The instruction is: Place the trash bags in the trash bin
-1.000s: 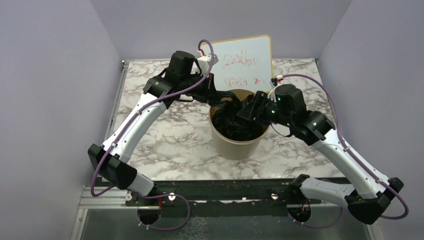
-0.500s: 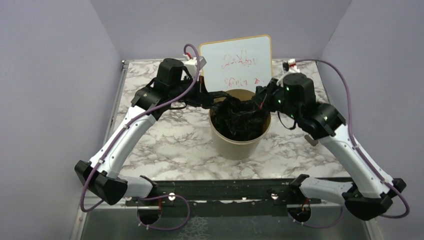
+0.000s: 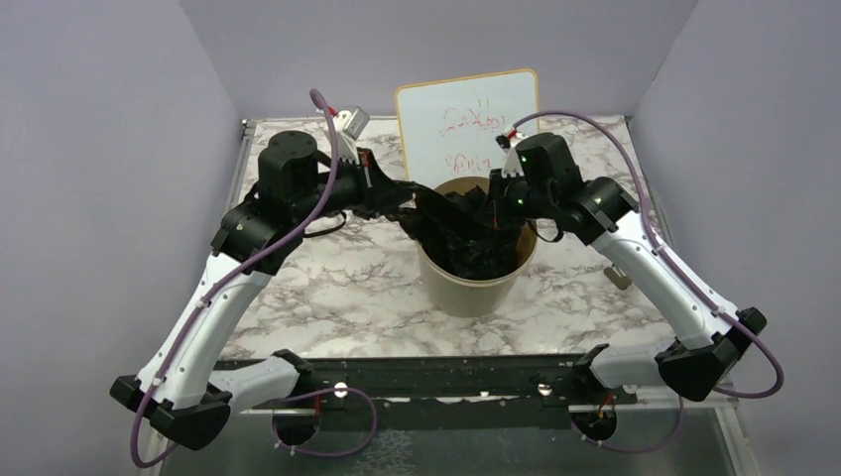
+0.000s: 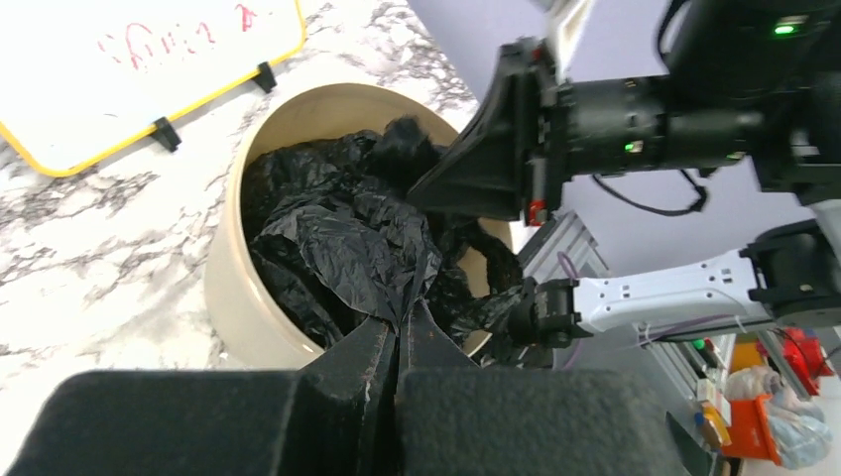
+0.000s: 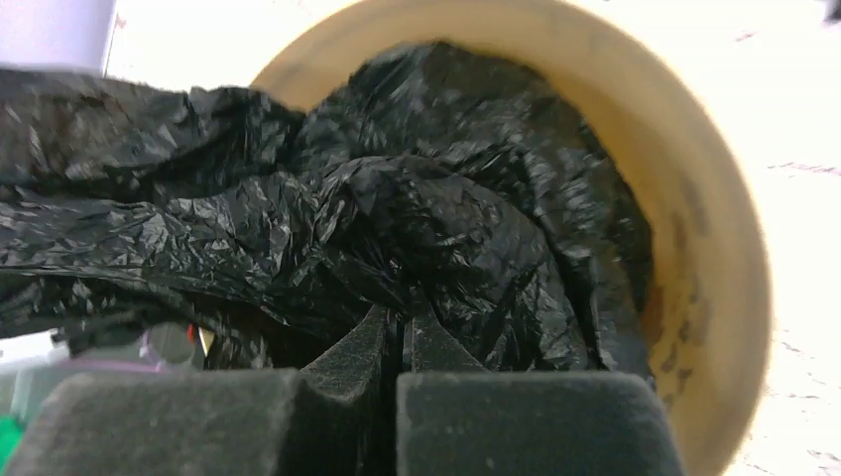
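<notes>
Moved since earlier frame: left arm has swung out toward the left of the top view, dragging a fold of the trash bags (image 3: 466, 233) up over the left rim; right arm is still over the bin mouth, and its jaws have come together.
Bag, location: bulk sits inside the trash bin (image 3: 476, 293), centre of the top view; one tongue is stretched taut toward the upper left, off the rim.
Bag, handling (judgement): thin, glossy, crinkly film — light, floppy, probably slippery; likely to spring back up rather than stay packed. Best taken by a bunched fold, not a single layer, which could tear or slide out.
Bin: upright on the marbled table (image 3: 327, 288); I judge it light enough to tip if the film is pulled sideways.
Left gripper (image 4: 402, 319): fingers pressed together, clamped on a stretched pleat of bag, bottom centre of its wrist view.
Right gripper (image 5: 402, 325): fingers together, creases converging at the tips — reads as a pinch on the bag's top clump.
Whiteboard (image 3: 466, 114): behind the bin, upper centre; its lower right corner now covered by the right gripper.
Status: bag mostly in, not settled.
</notes>
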`<state>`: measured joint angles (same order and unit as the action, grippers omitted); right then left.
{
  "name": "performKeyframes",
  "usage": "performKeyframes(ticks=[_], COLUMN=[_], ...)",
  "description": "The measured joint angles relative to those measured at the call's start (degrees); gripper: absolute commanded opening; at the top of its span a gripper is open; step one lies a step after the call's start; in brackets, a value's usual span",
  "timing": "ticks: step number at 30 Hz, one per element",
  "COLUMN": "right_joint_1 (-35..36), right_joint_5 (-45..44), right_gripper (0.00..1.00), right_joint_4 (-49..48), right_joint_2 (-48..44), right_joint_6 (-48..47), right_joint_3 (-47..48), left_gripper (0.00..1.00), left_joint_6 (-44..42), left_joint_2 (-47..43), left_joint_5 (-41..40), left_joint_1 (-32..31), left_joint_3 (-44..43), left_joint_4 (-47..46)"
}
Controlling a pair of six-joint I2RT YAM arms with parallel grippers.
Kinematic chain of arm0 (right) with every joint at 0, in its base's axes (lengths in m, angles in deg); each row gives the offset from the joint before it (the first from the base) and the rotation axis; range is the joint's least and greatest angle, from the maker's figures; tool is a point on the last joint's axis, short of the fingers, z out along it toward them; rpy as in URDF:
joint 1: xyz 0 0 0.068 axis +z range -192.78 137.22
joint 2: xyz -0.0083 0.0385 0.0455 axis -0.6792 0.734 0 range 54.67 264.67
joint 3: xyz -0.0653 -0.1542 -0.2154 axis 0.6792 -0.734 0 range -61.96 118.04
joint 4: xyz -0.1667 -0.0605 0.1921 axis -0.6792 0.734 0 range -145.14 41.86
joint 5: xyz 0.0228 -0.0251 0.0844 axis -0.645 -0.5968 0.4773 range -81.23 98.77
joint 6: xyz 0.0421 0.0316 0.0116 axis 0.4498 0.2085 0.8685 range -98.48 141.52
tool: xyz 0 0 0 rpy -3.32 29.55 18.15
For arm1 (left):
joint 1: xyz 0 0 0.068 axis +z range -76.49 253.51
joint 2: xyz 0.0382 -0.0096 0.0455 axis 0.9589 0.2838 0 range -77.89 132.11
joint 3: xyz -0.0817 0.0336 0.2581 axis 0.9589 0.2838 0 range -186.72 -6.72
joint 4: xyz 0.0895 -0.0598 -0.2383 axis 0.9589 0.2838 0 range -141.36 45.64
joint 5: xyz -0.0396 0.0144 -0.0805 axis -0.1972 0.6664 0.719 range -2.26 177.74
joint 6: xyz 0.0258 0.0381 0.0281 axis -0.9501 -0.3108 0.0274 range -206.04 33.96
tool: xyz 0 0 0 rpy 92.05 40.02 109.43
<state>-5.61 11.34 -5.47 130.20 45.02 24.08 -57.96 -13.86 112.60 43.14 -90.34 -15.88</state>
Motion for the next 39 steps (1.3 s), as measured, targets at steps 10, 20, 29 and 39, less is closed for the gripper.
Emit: performKeyframes(ticks=[10,20,29,39], right_joint_1=[0.0,-0.09,-0.11,-0.26], right_joint_5=[5.35,-6.08,0.44,0.68], right_gripper=[0.01,0.02,0.01,0.01], right_joint_4=[4.87,3.63,-3.1,-2.36], right_joint_2=[3.15,6.19,7.65,9.57], right_joint_6=[-3.43,-3.63,-4.07,-6.21], right_joint_3=[-2.8,-3.87,-12.98,-10.16], left_gripper=[0.0,0.0,0.0,0.0], left_joint_6=[1.33,2.38,2.95,0.46], left_joint_2=[6.97,10.93,14.45,16.41], left_joint_5=[2.43,2.78,2.75,2.93], left_joint_1=[0.0,-4.83,-5.01,-5.03], left_joint_3=[5.38,7.78,11.91,9.11], left_joint_4=[-2.54,-8.44,-11.61,-8.7])
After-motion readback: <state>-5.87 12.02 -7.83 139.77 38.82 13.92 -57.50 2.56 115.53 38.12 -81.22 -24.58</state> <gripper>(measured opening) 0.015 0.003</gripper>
